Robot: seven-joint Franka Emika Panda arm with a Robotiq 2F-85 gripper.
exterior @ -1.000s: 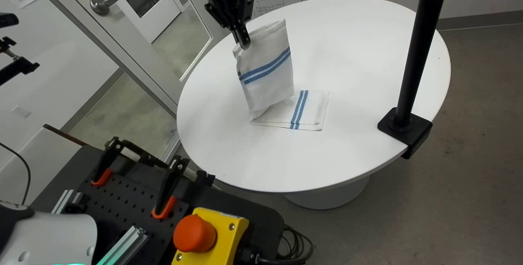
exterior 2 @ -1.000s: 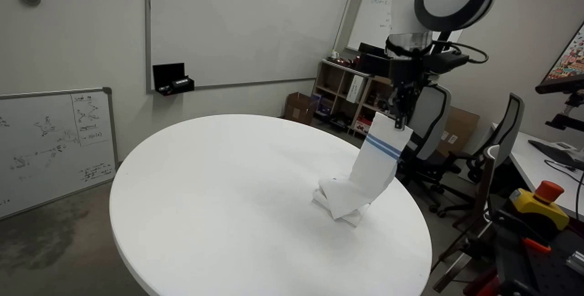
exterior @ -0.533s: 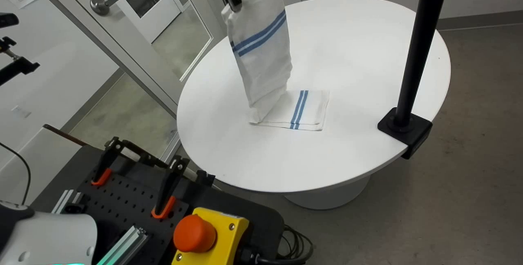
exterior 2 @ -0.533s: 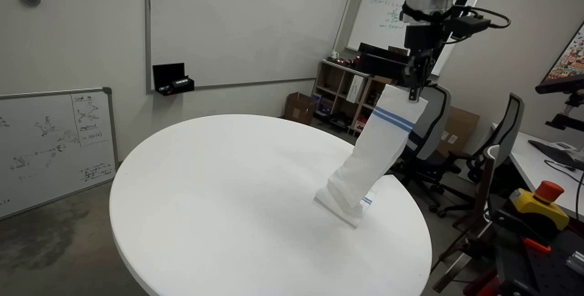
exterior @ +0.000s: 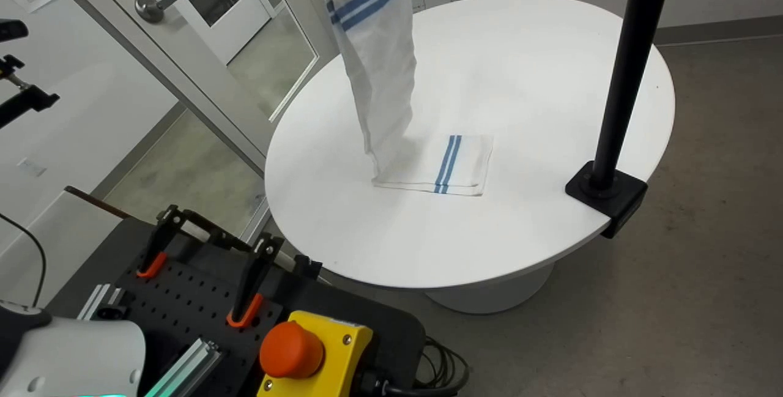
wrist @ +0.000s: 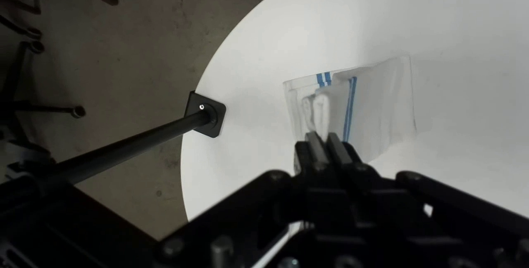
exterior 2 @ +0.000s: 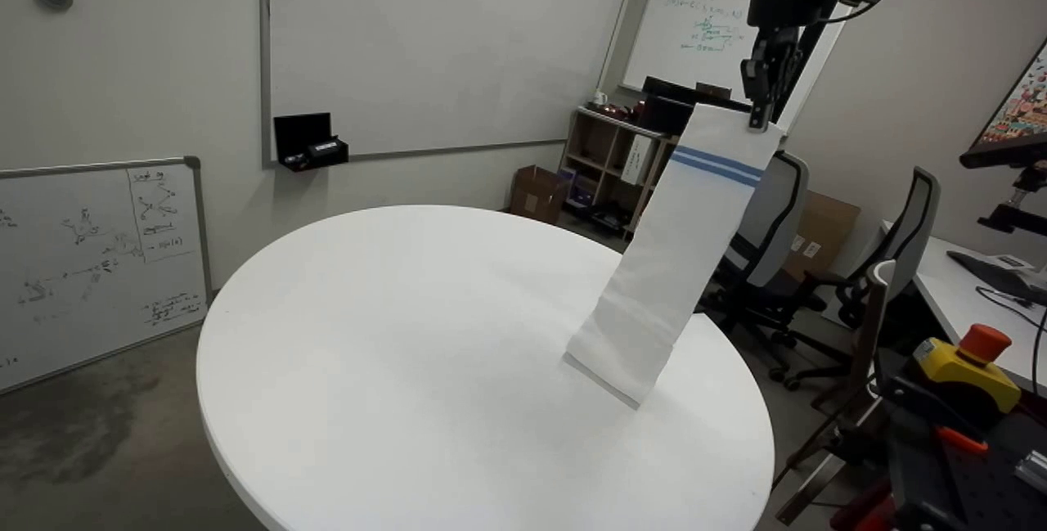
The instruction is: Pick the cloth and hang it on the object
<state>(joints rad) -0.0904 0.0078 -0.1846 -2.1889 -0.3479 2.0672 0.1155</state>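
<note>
The cloth (exterior: 382, 66) is white with blue stripes. My gripper (exterior 2: 761, 118) is shut on its top edge in an exterior view and holds it up above the table. The cloth hangs slanted in that view (exterior 2: 662, 261), its lower end on the round white table (exterior 2: 409, 335). A flat folded striped part (exterior: 466, 164) lies on the table where the hanging part ends. In the wrist view the fingertips (wrist: 323, 138) close on the folded cloth edge (wrist: 321, 111). The gripper is above the frame of the exterior view with the door. Which thing is the hanging object, I cannot tell.
A black pole (exterior: 627, 73) stands clamped to the table's edge; it also shows in the wrist view (wrist: 136, 146). A black bench with an orange-topped yellow button box (exterior: 330, 348) is near the table. Office chairs (exterior 2: 769, 228) stand behind the cloth.
My gripper has risen, also moving right in an exterior view, and left the frame of the view with the door. The cloth is drawn up longer and straighter, its lower end still on the table.
</note>
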